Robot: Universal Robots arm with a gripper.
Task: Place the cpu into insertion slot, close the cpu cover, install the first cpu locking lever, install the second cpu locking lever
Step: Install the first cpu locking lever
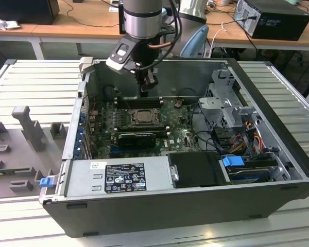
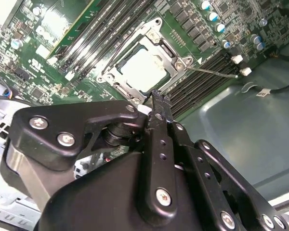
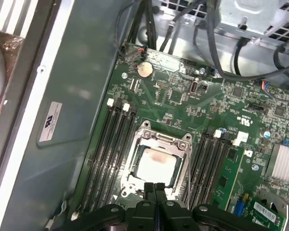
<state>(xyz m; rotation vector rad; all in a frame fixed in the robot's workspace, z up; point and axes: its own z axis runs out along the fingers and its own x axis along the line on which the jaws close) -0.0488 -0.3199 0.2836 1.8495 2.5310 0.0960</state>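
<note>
The small flat square cpu with the pale silver top [image 3: 156, 166] sits in the square dark insertion slot with a black and metal frame [image 3: 133, 168], on the green circuit board [image 3: 183, 96]. The thin silvery cpu cover plate [image 2: 166, 48] lies flat around it, so those two steps look done. A thin silver wire lever [image 2: 214, 72] pokes out sideways, so the locking looks left to do. The black jaws are pressed together, holding nothing, right by the slot's edge.
</note>
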